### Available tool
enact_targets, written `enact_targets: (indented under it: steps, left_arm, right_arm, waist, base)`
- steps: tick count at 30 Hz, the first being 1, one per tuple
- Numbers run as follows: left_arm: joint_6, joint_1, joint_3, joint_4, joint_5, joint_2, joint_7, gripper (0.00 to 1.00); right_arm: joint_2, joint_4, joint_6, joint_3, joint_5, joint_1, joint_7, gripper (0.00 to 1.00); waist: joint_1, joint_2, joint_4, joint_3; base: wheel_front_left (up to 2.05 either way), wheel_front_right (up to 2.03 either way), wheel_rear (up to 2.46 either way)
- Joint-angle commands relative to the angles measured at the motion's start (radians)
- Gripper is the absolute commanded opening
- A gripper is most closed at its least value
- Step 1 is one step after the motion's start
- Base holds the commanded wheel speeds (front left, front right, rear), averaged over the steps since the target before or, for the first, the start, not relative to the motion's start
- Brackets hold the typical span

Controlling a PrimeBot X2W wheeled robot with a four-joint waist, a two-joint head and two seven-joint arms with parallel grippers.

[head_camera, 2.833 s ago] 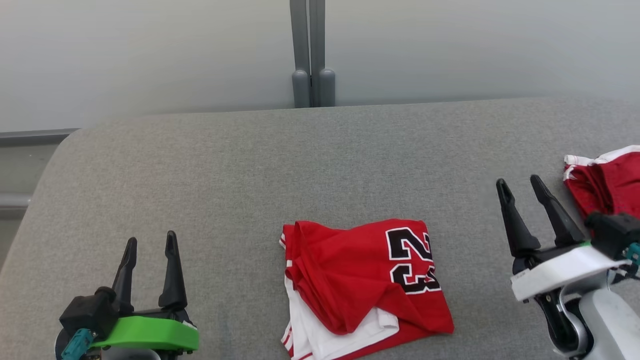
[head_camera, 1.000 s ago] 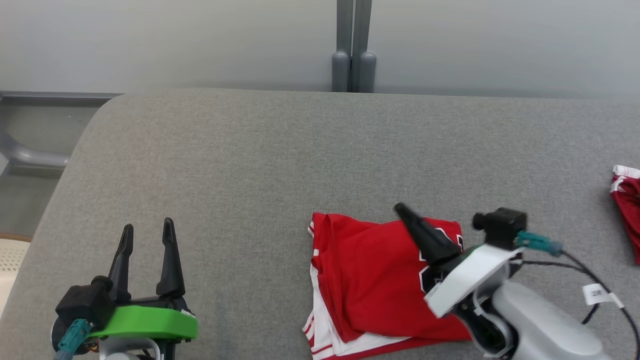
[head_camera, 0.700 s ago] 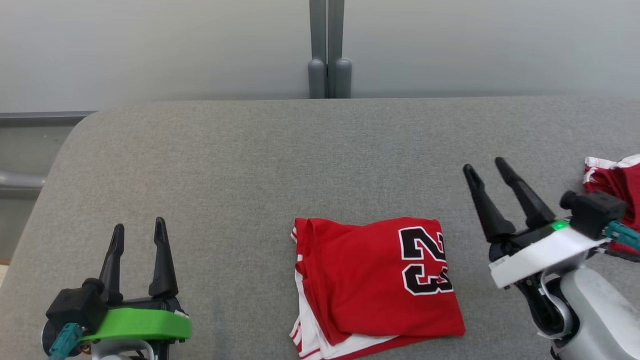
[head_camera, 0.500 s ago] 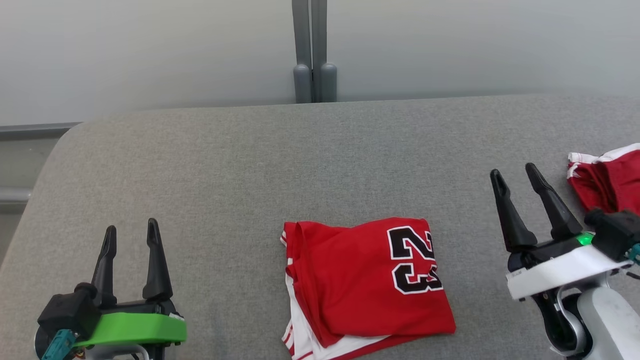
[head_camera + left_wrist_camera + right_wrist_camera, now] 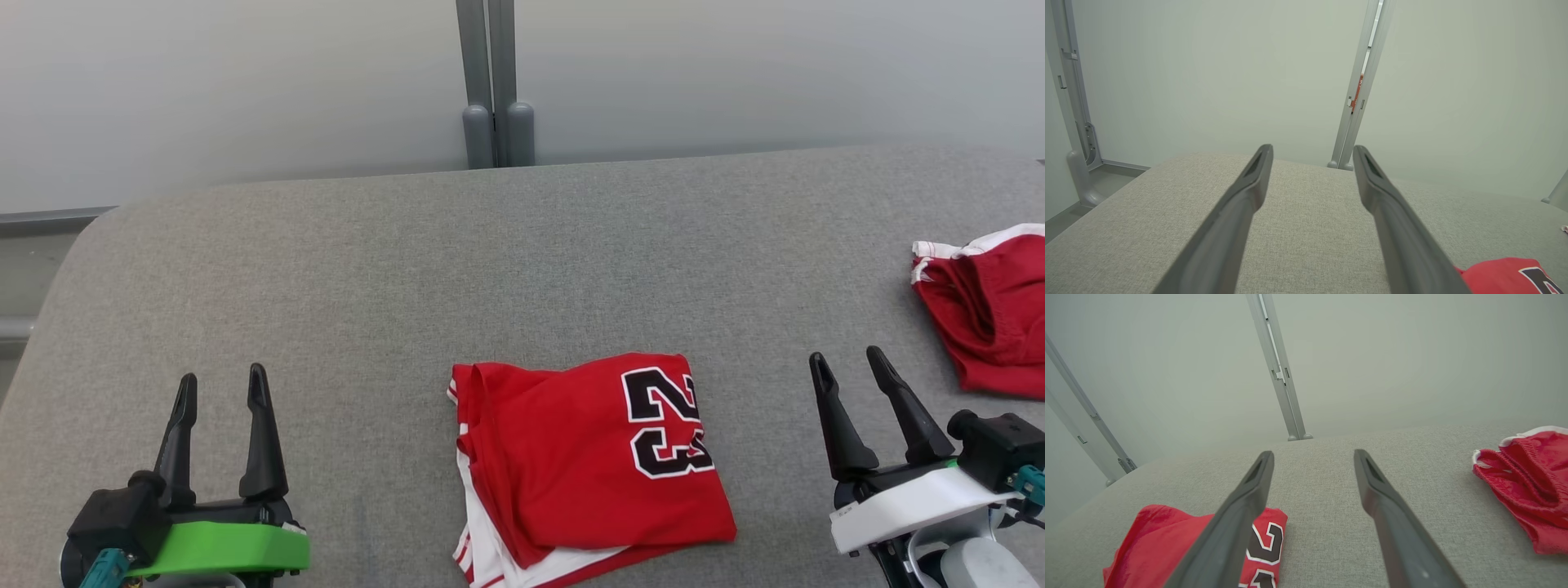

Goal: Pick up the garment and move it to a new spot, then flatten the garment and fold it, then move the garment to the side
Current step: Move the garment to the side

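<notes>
The garment [image 5: 588, 461] is a red jersey with white trim and a black "23", folded into a rough square on the grey padded table [image 5: 490, 261], near its front edge. A corner of it shows in the left wrist view [image 5: 1506, 277] and its numbered side in the right wrist view [image 5: 1167, 539]. My left gripper [image 5: 222, 388] stands open at the lower left, well apart from the jersey. At the lower right my right gripper [image 5: 849, 365] is open too, just right of the jersey and touching nothing.
A second red garment [image 5: 988, 314] with white trim lies crumpled at the table's right edge, seen also in the right wrist view [image 5: 1531, 486]. A grey post [image 5: 487, 90] stands against the pale wall behind the table. The table's left edge curves down at far left.
Earlier my right gripper lay on the jersey's numbered corner; it has since drawn back to the right and opened. The jersey lies flatter than before. The camera has shifted too.
</notes>
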Motion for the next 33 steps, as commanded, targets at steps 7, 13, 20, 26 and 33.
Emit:
enact_targets:
  steps: [7,13,20,26,33]
  left_arm:
    - [0.001,0.001,-0.011,0.007,0.007,0.001,-0.003,1.00]
    - [0.000,-0.011,-0.023,0.014,0.006,0.001,-0.003,1.00]
    - [-0.003,-0.034,-0.037,0.026,0.005,0.001,-0.003,1.00]
    - [-0.007,-0.054,-0.039,0.037,0.004,0.001,-0.003,1.00]
    - [-0.009,-0.063,-0.038,0.044,0.002,0.001,-0.003,1.00]
  right_arm:
    - [-0.016,0.038,0.001,0.028,0.008,-0.016,-0.002,1.00]
    - [-0.032,0.130,0.000,0.143,0.110,-0.078,0.081,1.00]
    - [-0.032,0.299,0.001,0.232,0.221,-0.176,0.160,1.00]
    - [-0.023,0.430,0.001,0.295,0.319,-0.254,0.206,1.00]
    - [-0.025,0.524,0.001,0.343,0.413,-0.303,0.213,1.00]
  waist:
    - [0.0000,0.0000,0.014,-0.004]
    - [0.0000,0.0000,0.036,0.007]
    - [0.0000,0.0000,0.090,0.030]
    - [0.0000,0.0000,0.132,0.048]
    - [0.0000,0.0000,0.161,0.055]
  base:
    - [0.00,0.00,0.00]
    - [0.00,0.00,0.00]
    - [0.00,0.00,0.00]
    - [0.00,0.00,0.00]
    - [0.00,0.00,0.00]
